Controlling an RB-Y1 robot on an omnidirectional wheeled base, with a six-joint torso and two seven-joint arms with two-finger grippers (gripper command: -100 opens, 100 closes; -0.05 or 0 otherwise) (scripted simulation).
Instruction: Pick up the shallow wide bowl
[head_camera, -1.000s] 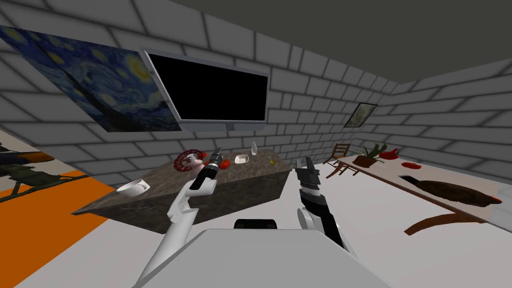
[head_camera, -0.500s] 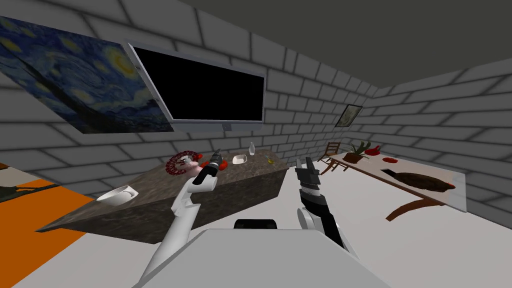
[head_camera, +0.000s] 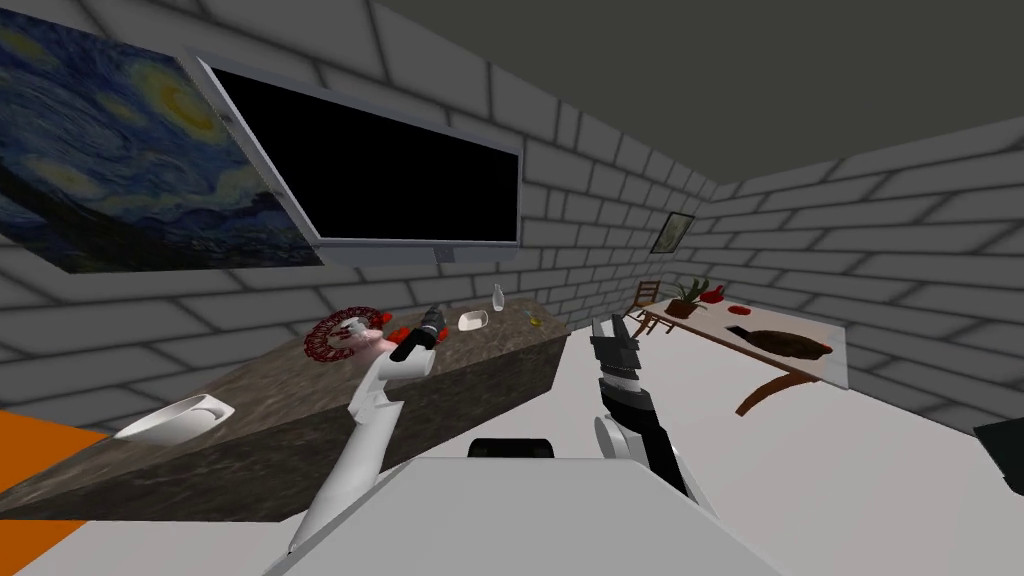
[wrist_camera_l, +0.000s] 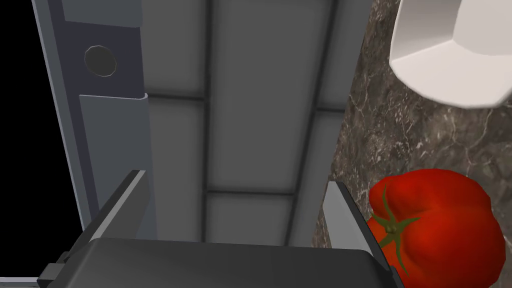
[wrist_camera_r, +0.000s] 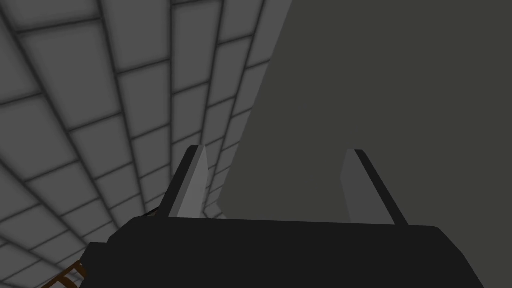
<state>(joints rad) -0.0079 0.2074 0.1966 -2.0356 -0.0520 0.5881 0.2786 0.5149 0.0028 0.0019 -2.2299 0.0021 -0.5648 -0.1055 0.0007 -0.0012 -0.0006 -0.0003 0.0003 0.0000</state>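
My left end effector (head_camera: 436, 312) (wrist_camera_l: 236, 178) hangs over the marble-patterned tabletop (head_camera: 300, 400) (wrist_camera_l: 400, 140), close to the long edge that runs along the brick wall. Its fingers are spread with nothing between them. One finger (wrist_camera_l: 345, 210) stands just beside a red tomato (wrist_camera_l: 440, 220); I cannot tell if they touch. The shallow bowl (head_camera: 472, 320) (wrist_camera_l: 450, 60), white and faceted, sits on the tabletop just past the tomato and apart from it, toward the far end. A clear bottle (head_camera: 497, 296) stands beyond the bowl, nearer the far corner. A red ring (head_camera: 335, 335) lies on the near side of my left arm by the wall edge, and another white bowl (head_camera: 175, 420) rests well apart toward the near end. A dark screen (head_camera: 370, 180) hangs on the wall above the tabletop. My right end effector (head_camera: 609, 322) (wrist_camera_r: 277, 149) is raised off the tabletop's far end, fingers spread and holding nothing.
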